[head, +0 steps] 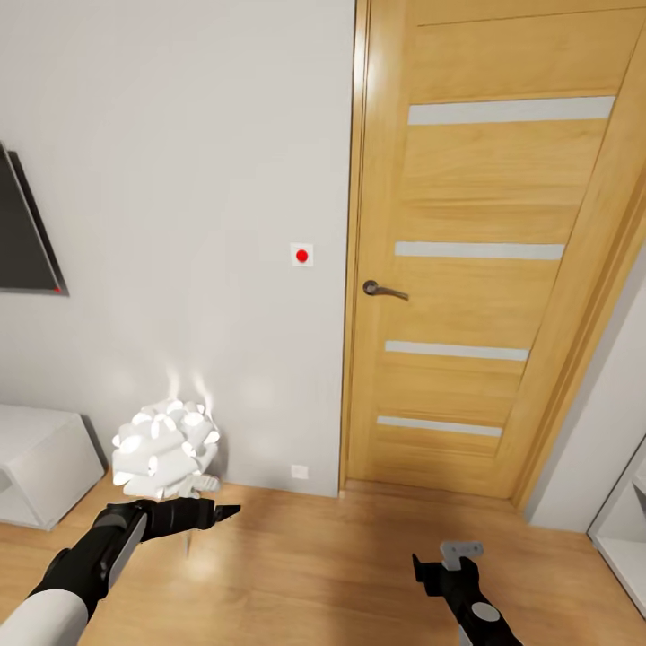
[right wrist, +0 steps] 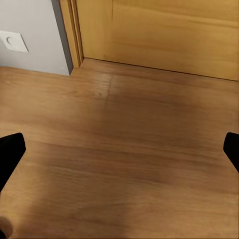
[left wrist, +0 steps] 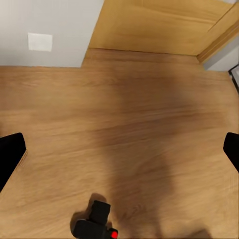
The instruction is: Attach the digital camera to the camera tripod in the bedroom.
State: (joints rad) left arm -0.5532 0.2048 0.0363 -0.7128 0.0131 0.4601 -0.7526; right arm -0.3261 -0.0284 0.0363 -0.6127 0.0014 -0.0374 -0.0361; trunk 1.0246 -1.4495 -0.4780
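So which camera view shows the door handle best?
The head view: the dark door handle is plain against the wooden door. The left wrist view and right wrist view catch just the door's bottom part.

Home interior: wooden door (head: 467,260) (lever handle), wood floor (head: 314,565), wall TV (head: 27,229).

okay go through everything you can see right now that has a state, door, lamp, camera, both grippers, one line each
Wooden door: closed, handle level.
Flower-shaped lamp: lit, glowing white.
Wall screen: dark, off.
Digital camera: lying on the wood floor, not held.
Left gripper: open, empty.
Right gripper: open, empty.
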